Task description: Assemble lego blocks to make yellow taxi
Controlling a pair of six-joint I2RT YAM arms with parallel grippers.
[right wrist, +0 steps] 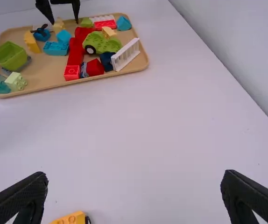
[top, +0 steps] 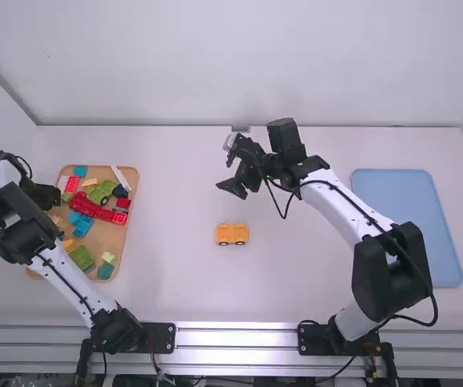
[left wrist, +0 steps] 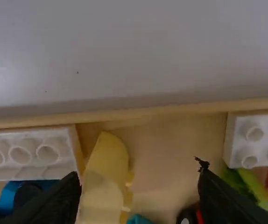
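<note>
High view shows the car (top: 232, 235) at six o'clock from the wide-open, empty right gripper (top: 231, 191). Left wrist view shows bumpy white blocks (left wrist: 25, 158) near the open, empty left gripper (top: 54, 196).

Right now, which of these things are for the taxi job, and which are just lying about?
Likely for the taxi:
- yellow car base
- curved yellow block

Probably just lying about:
- green car
- white fence
- green tub
- blue mat
</note>
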